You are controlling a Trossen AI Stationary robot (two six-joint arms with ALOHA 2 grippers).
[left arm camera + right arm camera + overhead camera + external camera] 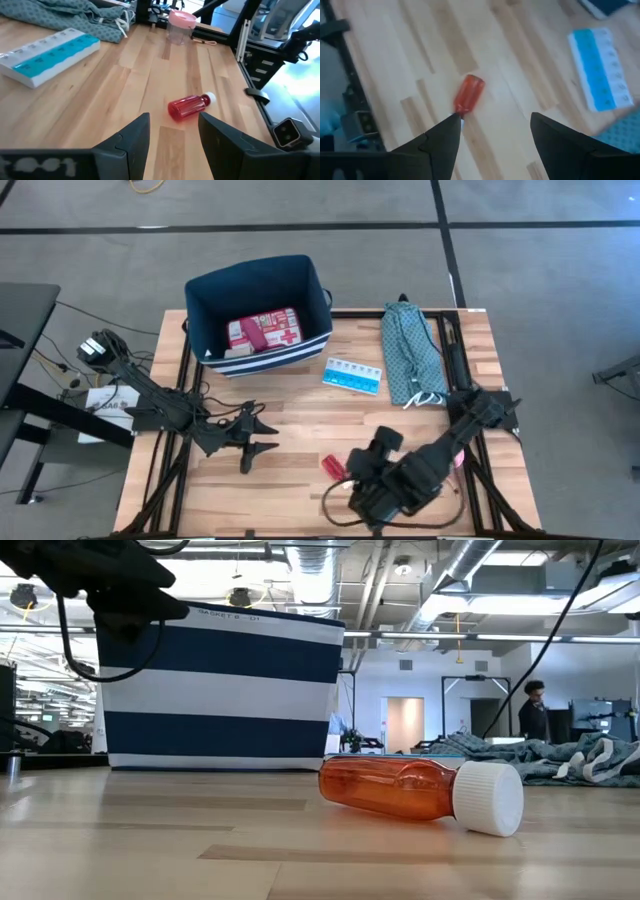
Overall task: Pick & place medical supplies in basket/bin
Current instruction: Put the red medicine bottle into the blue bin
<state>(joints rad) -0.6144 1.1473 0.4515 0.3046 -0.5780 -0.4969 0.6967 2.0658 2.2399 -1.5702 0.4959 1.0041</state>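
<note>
- While both arms hang over the wooden counter (300,405), a red bottle (331,466) is seen lying on its side near the front edge, between the two pincers.
- The left pincer (262,437) is shown from above with its fingers partly open and nothing held, left of the bottle and pointing toward it.
- The right pincer (352,472) is seen well above the front of the counter, near the bottle; in the overhead picture its fingers are lost in the dark mass of the arm, but its own wrist view shows them well apart and empty, with the bottle just ahead of one fingertip.
- The bottle's white cap (488,798) is made plain in the low view, where the orange-red body rests flat on the wood.
- The navy bin (258,313) with white stripes is set at the rear of the counter; only the overhead view reveals the red-and-white first-aid case (265,331) lying inside it.
- The light-blue pill organizer (352,375) is seen flat on the counter between the bin and a teal patterned cloth bundle (411,355).
- A clear cup with a pink lid (181,26) is shown upright near the counter's edge in the left wrist view alone.
- A person (533,706) is glimpsed in the room behind.
</note>
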